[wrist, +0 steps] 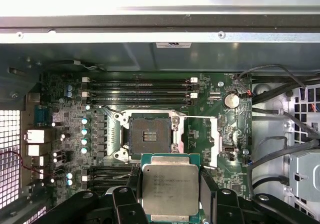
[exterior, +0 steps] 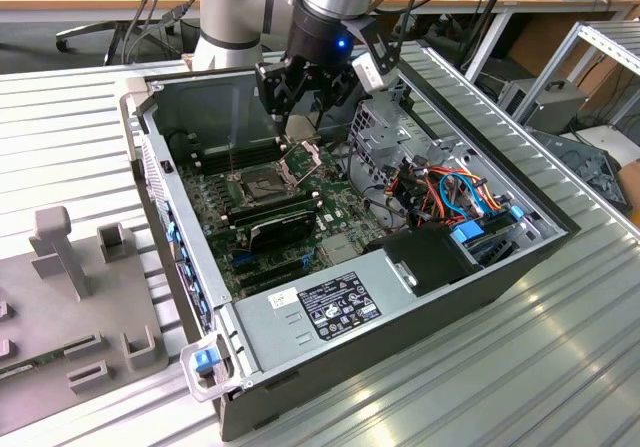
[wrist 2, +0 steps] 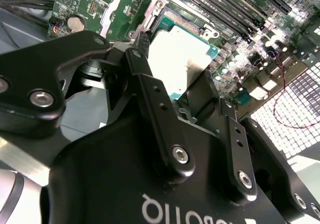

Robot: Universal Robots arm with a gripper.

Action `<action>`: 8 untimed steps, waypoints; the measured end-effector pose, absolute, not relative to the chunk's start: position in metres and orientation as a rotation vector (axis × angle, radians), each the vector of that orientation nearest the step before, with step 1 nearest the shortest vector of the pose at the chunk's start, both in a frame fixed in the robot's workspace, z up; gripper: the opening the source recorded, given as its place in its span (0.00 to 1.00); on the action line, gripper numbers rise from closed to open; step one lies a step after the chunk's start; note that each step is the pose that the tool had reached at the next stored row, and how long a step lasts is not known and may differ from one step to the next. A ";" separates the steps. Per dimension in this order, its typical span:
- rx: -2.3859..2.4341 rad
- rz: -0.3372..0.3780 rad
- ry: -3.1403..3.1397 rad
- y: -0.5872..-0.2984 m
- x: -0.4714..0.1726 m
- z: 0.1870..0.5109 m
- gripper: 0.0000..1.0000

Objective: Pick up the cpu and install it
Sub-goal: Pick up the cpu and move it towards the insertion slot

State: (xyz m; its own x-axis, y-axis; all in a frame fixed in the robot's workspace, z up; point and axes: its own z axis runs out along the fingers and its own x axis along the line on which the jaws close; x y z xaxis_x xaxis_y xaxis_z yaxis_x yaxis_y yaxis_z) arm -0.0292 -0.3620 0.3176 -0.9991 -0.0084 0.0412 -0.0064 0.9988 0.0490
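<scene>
My gripper [wrist: 170,194] is shut on the cpu [wrist: 170,186], a flat square chip with a pale metal face on a green carrier edge, with a dark finger [wrist: 206,186] on either side. In the second wrist view the cpu [wrist 2: 181,56] hangs tilted between the fingers [wrist 2: 150,91] over the board. It is held above the green motherboard [wrist: 200,129], just beside the dark open socket [wrist: 148,135], whose hinged metal frame stands raised. In the exterior view the gripper [exterior: 300,117] hovers inside the open computer case, above the socket [exterior: 262,179].
Memory slots [wrist: 140,91] flank the socket. A drive cage [exterior: 385,127], coloured cables [exterior: 450,192] and a black block [exterior: 435,257] crowd the case toward the exterior view's right. The case wall [exterior: 200,102] stands close behind the gripper. A grey fixture tray [exterior: 70,297] lies outside the case.
</scene>
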 end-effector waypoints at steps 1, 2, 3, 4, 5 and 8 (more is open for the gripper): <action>0.011 -0.076 -3.099 -0.362 -0.029 0.317 0.55; 0.011 -0.076 -3.099 -0.362 -0.029 0.317 0.55; 0.011 -0.076 -3.099 -0.361 -0.029 0.317 0.55; 0.011 -0.076 -3.099 -0.361 -0.029 0.317 0.55; 0.011 -0.076 -3.099 -0.361 -0.029 0.317 0.55; 0.012 -0.076 -3.099 -0.360 -0.029 0.316 0.55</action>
